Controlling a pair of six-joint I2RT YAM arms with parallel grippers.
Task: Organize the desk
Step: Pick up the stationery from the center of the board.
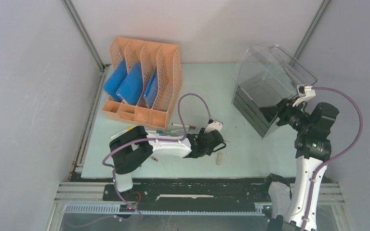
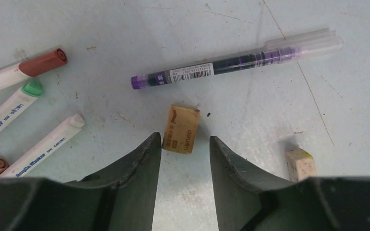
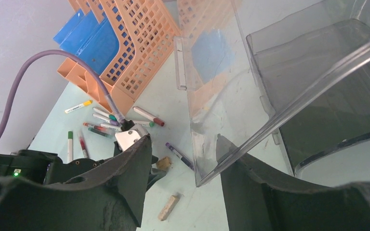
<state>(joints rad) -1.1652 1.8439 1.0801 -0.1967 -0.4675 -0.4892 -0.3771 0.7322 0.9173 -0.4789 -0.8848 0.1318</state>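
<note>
The left gripper is open, its dark scuffed fingers straddling the near end of a tan rectangular eraser. It lies on the matte, scratched mint-green desk beneath both arms. A paler eraser is partly hidden behind one finger. At the far right, the open right gripper brackets the corner of the clear plastic drawer box; whether they touch is unclear.

Robot lab cell — grey panel walls, railed desk

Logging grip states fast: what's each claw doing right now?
Left claw: open, straddling the tan eraser, not gripping it.
Right claw: open, beside the clear box's raised flap, nothing clamped.
</note>
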